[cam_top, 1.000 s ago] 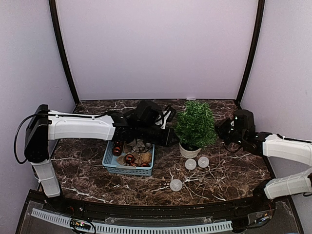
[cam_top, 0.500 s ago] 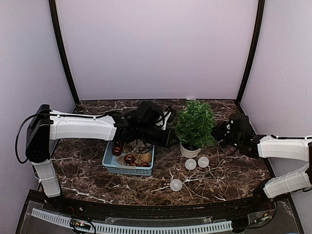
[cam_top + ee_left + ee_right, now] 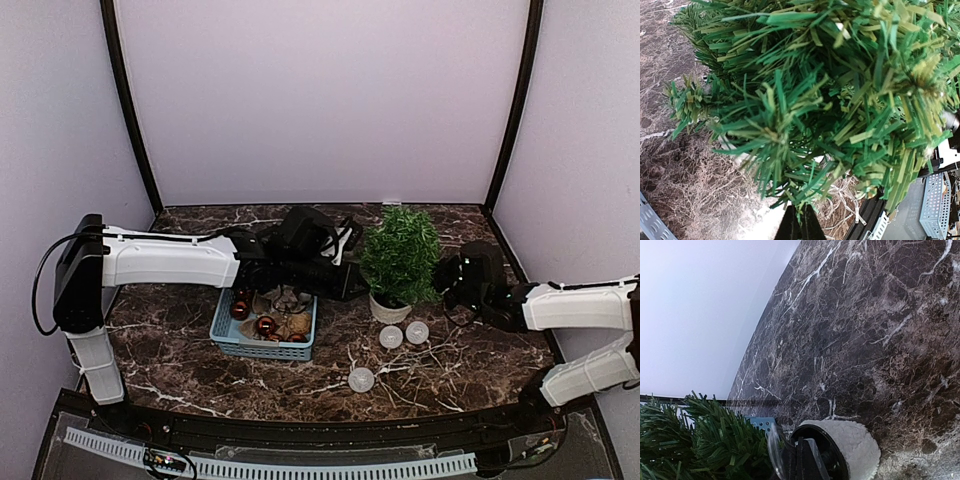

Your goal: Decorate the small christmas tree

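Dark marble tabletop (image 3: 200,350), lilac walls. Small christmas tree (image 3: 400,255) upright at back-centre, no ornament visible on it. Since a second ago: right jaws, together, slid in to tree's right flank; left jaws at tree's left pinched nearly shut, seemingly on a branch. Tree now bracketed; decorating barely begun, by the look.

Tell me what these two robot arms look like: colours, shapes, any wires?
Both have smooth white shells over chunky black joints. The left arm has a thin black cable looping beside its shoulder. The right arm ends in a black wrist block. The left gripper and right gripper each show two slim dark fingers.
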`<state>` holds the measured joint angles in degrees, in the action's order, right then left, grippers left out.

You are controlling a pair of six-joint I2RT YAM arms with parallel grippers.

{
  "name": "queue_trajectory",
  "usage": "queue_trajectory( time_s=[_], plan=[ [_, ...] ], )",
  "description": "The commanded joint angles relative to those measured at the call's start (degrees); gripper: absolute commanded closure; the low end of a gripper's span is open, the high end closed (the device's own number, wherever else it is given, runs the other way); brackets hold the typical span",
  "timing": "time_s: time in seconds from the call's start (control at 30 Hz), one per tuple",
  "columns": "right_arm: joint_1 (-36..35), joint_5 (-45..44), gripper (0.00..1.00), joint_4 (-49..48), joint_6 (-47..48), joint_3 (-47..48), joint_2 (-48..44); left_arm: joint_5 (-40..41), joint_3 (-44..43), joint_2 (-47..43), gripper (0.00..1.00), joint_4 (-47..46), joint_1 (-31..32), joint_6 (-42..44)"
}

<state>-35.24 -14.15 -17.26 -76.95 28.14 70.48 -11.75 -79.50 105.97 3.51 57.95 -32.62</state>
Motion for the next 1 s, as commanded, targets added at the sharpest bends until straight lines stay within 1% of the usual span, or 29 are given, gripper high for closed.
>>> queue_trajectory(
  time_s=[0.0,0.2,0.43,0.67,0.87,0.97],
  plan=[
    [-1.8,-6.4,1.0,-3.6,-1.7,-1.3,-1.5,-1.1,-1.4,0.1,1.0,0.3,0.0,0.3],
    [-3.3,-11.8,1.0,-4.5,-1.6,-1.3,-2.4,-1.1,-1.4,0.1,1.0,0.2,0.0,0.2],
    [-4.1,-11.2,1.0,-6.5,-0.3,-1.8,-0.4,-1.4,-1.3,0.1,1.0,-0.1,0.0,0.1],
    [-5.2,-11.2,1.0,-12.3,-2.3,-5.0,1.3,-1.7,-1.1,0.1,1.0,-0.5,0.0,0.1],
    [-7.1,-13.6,1.0,-13.9,-1.4,-3.3,4.5,-1.7,-1.0,0.0,1.0,-0.3,0.0,-0.1],
    [-7.8,-14.4,1.0,-16.3,-1.1,-3.1,6.6,-1.8,-1.0,0.1,1.0,-0.6,0.0,-0.2]
  ],
)
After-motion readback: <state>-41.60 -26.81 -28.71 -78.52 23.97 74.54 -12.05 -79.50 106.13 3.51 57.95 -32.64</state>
